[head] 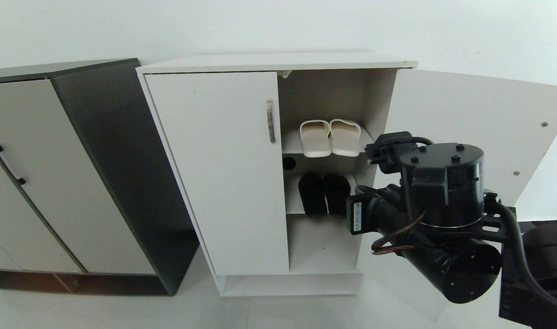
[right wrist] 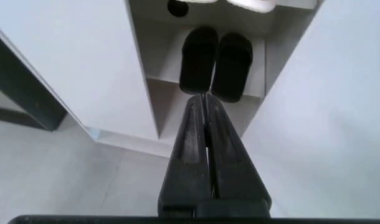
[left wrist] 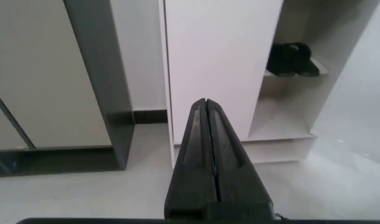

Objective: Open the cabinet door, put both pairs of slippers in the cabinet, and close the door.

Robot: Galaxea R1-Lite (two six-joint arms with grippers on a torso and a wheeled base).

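Note:
The white cabinet [head: 214, 173] has its left door shut and its right door [head: 470, 123] swung wide open. A cream pair of slippers [head: 329, 137] rests on the upper shelf, and a black pair [head: 324, 194] on the shelf below. My right gripper [right wrist: 204, 99] is shut with nothing in it and hangs just in front of the black slippers [right wrist: 215, 62], outside the opening. My left gripper [left wrist: 205, 104] is also shut and holds nothing. It stays low and back, facing the closed door [left wrist: 221, 62], with the black slippers [left wrist: 293, 59] off to one side.
A dark grey cabinet [head: 100, 160] with a light door stands close beside the white one on the left. The shut door has a metal handle [head: 270, 121]. The open door [right wrist: 327, 112] stands close beside my right arm. Light bare floor [head: 123, 310] lies in front.

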